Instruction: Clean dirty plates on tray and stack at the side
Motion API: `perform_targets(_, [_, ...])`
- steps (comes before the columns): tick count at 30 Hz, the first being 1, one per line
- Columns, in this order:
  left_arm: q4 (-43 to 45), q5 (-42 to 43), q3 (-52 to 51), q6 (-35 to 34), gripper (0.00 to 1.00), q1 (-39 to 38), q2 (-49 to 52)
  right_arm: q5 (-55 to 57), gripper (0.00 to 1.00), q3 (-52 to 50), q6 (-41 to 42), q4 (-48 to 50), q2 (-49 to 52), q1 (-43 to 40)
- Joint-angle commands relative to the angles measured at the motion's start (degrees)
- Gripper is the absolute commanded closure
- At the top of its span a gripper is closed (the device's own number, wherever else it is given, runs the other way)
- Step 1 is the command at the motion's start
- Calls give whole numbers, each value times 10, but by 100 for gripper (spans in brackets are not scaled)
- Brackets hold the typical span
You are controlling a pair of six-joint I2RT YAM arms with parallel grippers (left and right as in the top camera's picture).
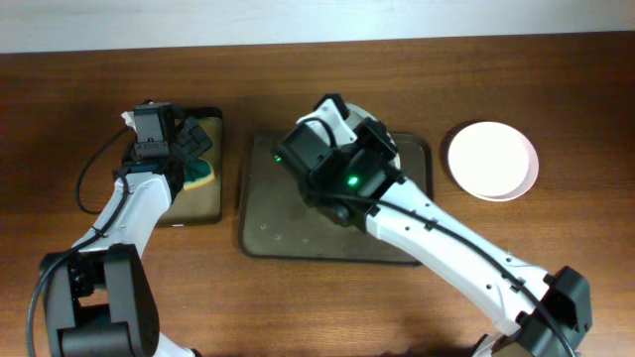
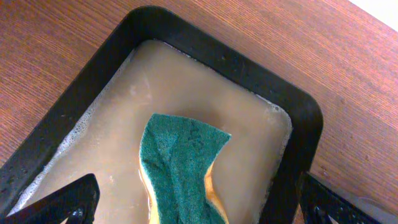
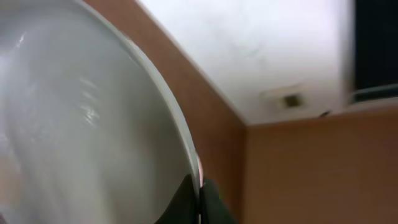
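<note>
The dark brown tray [image 1: 298, 223] lies at mid table. My right gripper [image 3: 200, 202] is shut on the rim of a white plate [image 3: 87, 124] and holds it lifted and tilted over the tray's far side; in the overhead view a bit of the plate [image 1: 349, 117] shows behind the wrist. A white plate sits on the table to the right of the tray. My left gripper [image 2: 199, 205] is open just above a green and yellow sponge [image 2: 180, 165] lying in the small black tray [image 2: 205, 43].
The small black tray [image 1: 213, 203] with a beige wet bottom sits left of the brown tray. Bare wooden table lies along the front and at the far right edge.
</note>
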Motion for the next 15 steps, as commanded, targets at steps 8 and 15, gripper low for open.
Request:
perform_targets(8, [-1, 2, 2, 6, 1, 2, -12, 156, 96, 13, -258, 132, -13, 76])
perform_targets(15, [-1, 2, 2, 5, 1, 2, -12, 147, 96, 12, -188, 176, -12, 85])
